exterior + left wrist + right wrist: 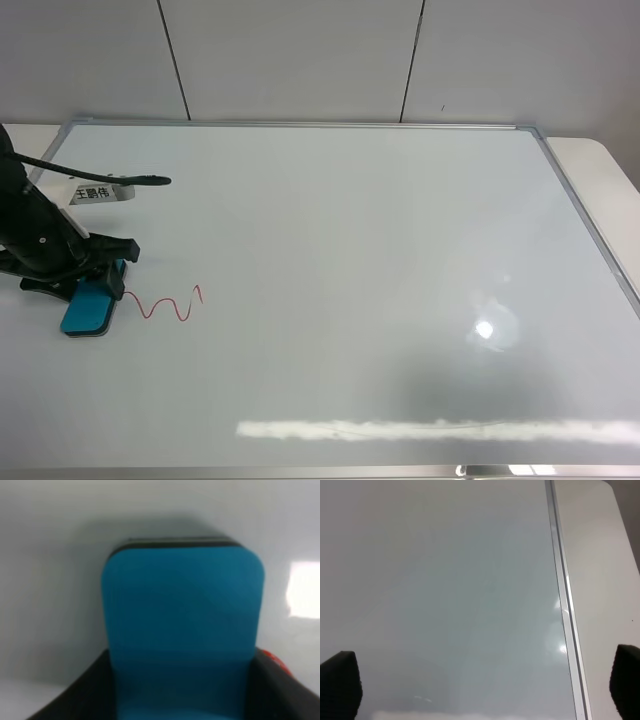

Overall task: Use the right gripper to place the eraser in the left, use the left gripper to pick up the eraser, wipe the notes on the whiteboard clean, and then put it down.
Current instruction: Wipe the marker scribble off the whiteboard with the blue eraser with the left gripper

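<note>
Eraser [182,625]: rounded turquoise block, black felt.

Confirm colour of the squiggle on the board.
Red. The squiggle shows best in the exterior high view, just beside the eraser.

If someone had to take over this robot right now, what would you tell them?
The left gripper is shut on the eraser, which rests on the whiteboard near its left side.
The right gripper is open and empty, near the board's right edge.
The notes, a red squiggle just right of the eraser, are unwiped.
Done: eraser gripped on the left.
Left: wipe, then put it down.
</note>
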### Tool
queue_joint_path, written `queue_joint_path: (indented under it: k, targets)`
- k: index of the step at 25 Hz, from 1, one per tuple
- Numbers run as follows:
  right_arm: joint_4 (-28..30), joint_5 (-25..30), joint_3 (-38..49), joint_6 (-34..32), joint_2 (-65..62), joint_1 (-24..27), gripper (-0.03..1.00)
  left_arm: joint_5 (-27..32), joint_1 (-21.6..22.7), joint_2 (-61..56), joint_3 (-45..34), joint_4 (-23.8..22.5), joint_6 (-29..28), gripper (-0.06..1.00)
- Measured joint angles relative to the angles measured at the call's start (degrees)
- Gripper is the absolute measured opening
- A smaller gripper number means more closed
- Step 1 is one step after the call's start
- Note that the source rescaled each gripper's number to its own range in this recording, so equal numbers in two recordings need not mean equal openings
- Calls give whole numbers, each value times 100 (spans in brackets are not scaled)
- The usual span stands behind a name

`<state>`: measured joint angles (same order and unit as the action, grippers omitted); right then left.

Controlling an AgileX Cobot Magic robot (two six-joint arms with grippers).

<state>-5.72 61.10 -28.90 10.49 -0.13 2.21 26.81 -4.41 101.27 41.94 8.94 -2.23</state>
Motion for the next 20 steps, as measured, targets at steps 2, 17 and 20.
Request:
queue_joint_path:
  k: [2, 17, 20]
  targets:
    - [0, 0, 0, 0, 0, 0, 100, -40, -126, 8, 36, 70, 0, 4]
    - [0, 0, 0, -2, 0, 0, 100, -220, -2290, 147, 319, 749, -291, 4]
    - [0, 0, 0, -2, 0, 0, 100, -125, -2647, 240, 540, 754, -394, 4]
